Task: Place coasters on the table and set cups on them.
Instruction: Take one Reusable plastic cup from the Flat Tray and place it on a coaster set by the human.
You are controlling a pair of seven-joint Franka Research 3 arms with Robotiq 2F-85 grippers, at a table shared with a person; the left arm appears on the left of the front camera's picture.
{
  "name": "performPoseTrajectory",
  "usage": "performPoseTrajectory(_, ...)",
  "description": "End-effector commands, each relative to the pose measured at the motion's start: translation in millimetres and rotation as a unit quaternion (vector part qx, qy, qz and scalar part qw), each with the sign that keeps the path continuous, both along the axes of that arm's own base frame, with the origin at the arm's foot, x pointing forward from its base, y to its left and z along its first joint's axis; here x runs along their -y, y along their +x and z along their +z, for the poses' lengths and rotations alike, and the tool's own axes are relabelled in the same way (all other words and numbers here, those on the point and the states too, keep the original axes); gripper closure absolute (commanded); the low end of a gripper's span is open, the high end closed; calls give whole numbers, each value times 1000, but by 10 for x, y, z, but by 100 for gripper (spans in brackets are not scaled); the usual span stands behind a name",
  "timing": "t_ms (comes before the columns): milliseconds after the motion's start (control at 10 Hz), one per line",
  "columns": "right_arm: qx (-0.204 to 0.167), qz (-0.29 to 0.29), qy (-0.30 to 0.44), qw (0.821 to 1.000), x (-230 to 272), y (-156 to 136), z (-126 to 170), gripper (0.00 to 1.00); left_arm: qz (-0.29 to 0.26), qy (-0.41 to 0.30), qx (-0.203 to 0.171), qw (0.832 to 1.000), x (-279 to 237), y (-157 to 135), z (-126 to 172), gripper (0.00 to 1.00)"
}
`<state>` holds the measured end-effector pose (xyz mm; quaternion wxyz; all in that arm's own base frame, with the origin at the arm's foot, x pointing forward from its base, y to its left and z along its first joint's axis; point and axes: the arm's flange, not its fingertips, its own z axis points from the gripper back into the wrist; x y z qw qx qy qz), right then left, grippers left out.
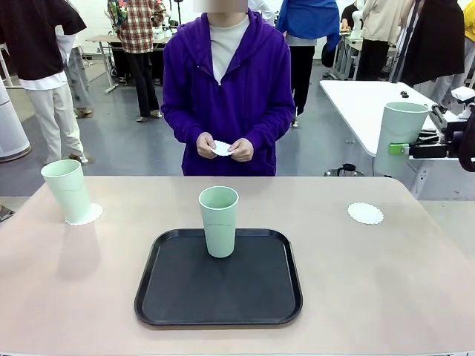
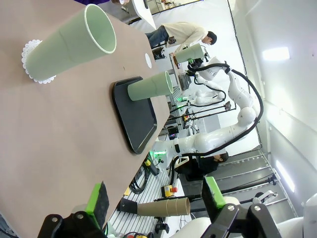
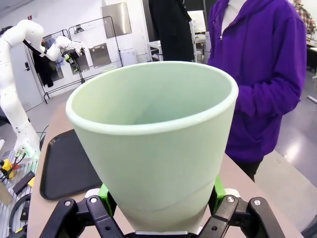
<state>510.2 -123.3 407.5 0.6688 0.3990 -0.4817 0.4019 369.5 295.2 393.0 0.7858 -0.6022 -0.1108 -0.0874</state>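
While looking across from the robot's side, nearest: a black tray [image 1: 219,289] lying flat on the beige counter [image 1: 371,282], at mid-width and close to the near edge. On the tray's far strip, 1 mint-green cup [image 1: 219,221], upright, mouth up, touching nothing but the tray.

Farther back on the left, a 2nd cup [image 1: 65,191] standing on a lacy white coaster [image 1: 87,216], set off-centre, with the scalloped rim showing at its right. At much the same depth on the right, a 2nd coaster [image 1: 365,213] lying flat and bare, well apart from the tray.

Left jaws: spread wide, green pads [image 2: 95,200] far apart with nothing between. Seen in the left wrist view aimed along the counter, well short of the 2nd cup [image 2: 69,42] on its coaster.

Right jaws: closed on the 3rd cup [image 1: 401,137], green pads [image 3: 105,192] pressed to either side of its lower body. Cup held upright and raised near the counter's far right corner, higher than the bare coaster and farther back, touching neither coaster nor counter.

At the far side, a person in a purple hooded top [image 1: 226,81], standing just behind the counter's middle. Hands [image 1: 206,144] together at waist height, pinching the 3rd coaster [image 1: 221,148] between them, clear of the counter.
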Motion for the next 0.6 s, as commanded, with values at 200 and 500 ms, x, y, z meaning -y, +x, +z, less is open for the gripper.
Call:
performPoseTrajectory(200,0,-1,0,1000,10,-3,0,15,2,5,-2,1000,-3,-6,22,0)
performPoseTrajectory(500,-4,74,-11,997,132,249,-447,15,2,5,-2,1000,-3,-6,22,0)
